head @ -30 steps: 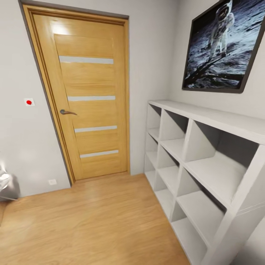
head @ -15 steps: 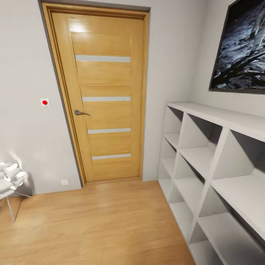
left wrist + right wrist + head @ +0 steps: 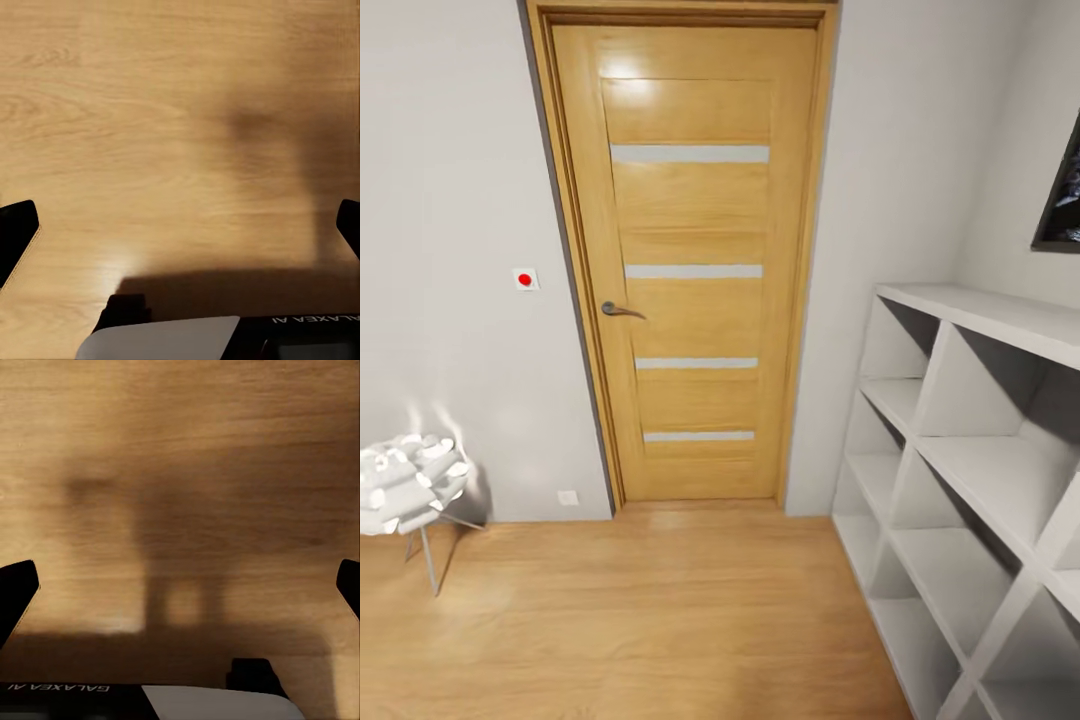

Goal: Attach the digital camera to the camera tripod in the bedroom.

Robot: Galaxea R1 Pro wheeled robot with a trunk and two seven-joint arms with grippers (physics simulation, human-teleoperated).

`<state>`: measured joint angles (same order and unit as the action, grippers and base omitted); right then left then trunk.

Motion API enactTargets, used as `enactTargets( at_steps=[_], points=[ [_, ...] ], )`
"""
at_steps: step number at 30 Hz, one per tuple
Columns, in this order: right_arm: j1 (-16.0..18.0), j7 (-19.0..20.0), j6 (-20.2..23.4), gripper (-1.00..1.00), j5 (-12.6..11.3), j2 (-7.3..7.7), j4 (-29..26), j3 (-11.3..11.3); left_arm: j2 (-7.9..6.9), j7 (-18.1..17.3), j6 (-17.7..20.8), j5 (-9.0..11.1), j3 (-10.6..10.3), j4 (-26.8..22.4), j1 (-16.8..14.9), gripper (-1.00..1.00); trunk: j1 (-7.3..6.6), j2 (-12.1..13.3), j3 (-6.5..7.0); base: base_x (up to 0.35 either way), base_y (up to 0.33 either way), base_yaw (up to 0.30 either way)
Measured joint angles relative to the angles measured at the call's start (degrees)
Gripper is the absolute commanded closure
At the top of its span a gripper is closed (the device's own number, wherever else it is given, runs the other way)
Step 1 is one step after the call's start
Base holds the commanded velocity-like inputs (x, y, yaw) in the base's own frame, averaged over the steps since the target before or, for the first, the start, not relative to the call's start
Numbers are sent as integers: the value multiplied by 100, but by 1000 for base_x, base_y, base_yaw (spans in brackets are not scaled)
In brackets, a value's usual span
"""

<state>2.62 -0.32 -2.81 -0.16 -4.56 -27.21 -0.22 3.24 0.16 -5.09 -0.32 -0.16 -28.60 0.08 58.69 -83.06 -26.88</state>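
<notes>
The digital camera and the camera tripod are out of view. The head view faces a corner of the bedroom with a closed wooden door [image 3: 690, 270] and a light plank floor [image 3: 640, 620]. In the left wrist view my left gripper [image 3: 180, 232] hangs open over bare floor, its black fingertips [image 3: 15, 236] far apart with nothing between them. My right gripper [image 3: 180, 589] is likewise open above the planks, its fingertips [image 3: 15, 589] at the frame's two sides.
A white cube shelf [image 3: 970, 450] runs along the right wall, under the edge of a dark framed poster [image 3: 1062, 195]. A white ruffled object on thin legs [image 3: 405, 480] stands at the left wall. A red-dot wall switch [image 3: 525, 279] sits beside the door.
The head view has swung left: door and shelf slid right in the picture, the poster is nearly out of frame, and the white ruffled object came into view at the left.
</notes>
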Motion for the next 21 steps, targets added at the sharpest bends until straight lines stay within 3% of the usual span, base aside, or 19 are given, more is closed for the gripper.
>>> enactTargets(
  at_steps=[8, 21],
  points=[
    [0, 0, 0, -100, 7, 0, 3, -1, 1, 0, 0, 0, -9, 0, 0, -100, 1, 0, 0, 269, 0, 261],
    [0, 0, 0, -100, 22, 0, 3, 2, 1, 0, 0, 0, -16, 0, 0, -100, 3, 1, 0, 33, 0, 282]
  ],
)
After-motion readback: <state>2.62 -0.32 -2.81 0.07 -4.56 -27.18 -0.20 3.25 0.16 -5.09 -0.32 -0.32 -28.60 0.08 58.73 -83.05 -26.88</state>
